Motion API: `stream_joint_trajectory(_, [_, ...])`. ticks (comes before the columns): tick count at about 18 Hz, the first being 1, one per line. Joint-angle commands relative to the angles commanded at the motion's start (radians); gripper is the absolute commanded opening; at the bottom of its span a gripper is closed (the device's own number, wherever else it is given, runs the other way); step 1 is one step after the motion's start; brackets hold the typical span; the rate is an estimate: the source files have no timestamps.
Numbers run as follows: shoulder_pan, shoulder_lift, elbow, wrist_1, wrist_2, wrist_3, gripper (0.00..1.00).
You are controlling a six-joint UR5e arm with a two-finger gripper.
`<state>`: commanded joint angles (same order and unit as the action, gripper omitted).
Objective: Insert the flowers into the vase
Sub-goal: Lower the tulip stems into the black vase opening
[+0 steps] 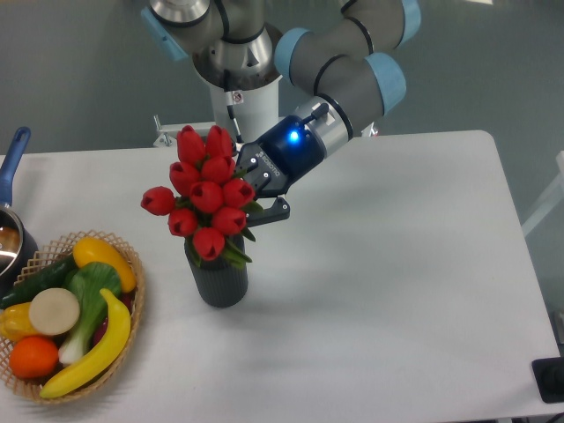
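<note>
The flowers (204, 194), a bunch of red tulip buds with green leaves, stand over the vase (218, 280), a small dark grey ribbed cylinder left of the table's middle. The lowest buds and leaves cover the vase's mouth, so the stems' ends are hidden. My gripper (258, 188) reaches in from the upper right and is shut on the bunch at its right side, just above the vase's rim. One dark finger (273, 211) shows to the right of the buds; the other is partly hidden behind them.
A woven basket (134, 291) of fruit and vegetables sits at the front left, close to the vase. A pot with a blue handle (12, 159) is at the left edge. The white table (397, 291) stretches to the right.
</note>
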<state>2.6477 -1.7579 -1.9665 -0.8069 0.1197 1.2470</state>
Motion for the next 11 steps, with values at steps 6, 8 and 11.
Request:
stream_joint_trajectory(6, [0.003, -0.003, -0.04, 0.0, 0.002, 0.025, 0.38])
stream_joint_trajectory(8, [0.003, -0.003, -0.052, 0.0, 0.002, 0.043, 0.38])
stream_joint_trajectory(11, [0.003, -0.005, -0.055, 0.0, 0.005, 0.051, 0.38])
